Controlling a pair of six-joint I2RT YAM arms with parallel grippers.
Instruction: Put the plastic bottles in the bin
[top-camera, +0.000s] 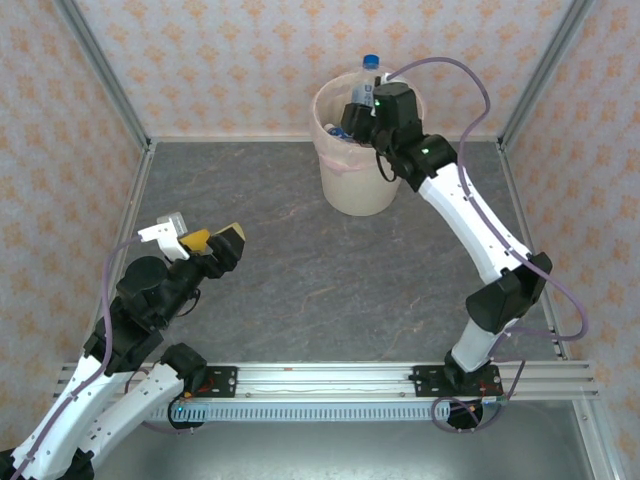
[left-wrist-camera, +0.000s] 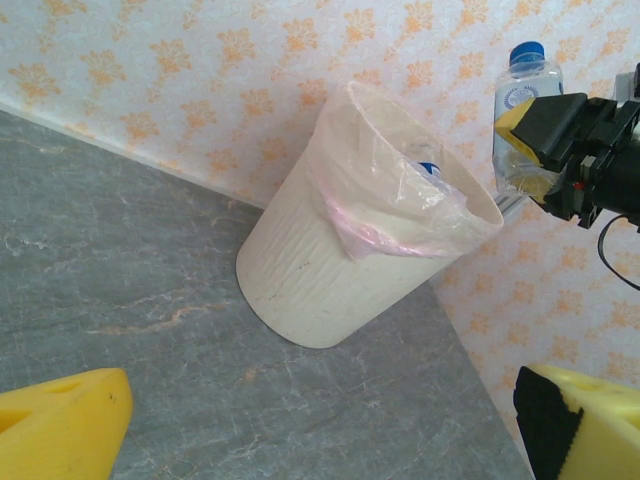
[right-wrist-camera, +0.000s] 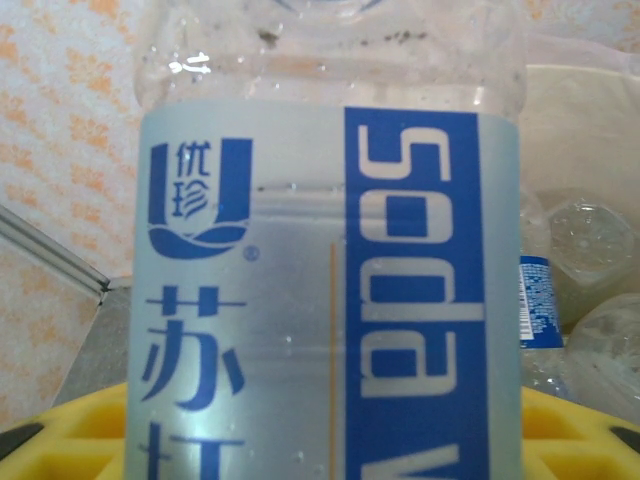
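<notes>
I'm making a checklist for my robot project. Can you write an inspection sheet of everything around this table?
Surface: grey marbled table.
Job's things: cream bin at the back with a pink liner, bottles inside; one blue-capped bottle held at its far rim.
Clutter: nothing seen.
Grippers: right gripper shut on the bottle; left gripper open, holding nothing.
Cables: purple cable loops above the right arm.
Surroundings: orange-patterned walls, metal frame posts.
</notes>
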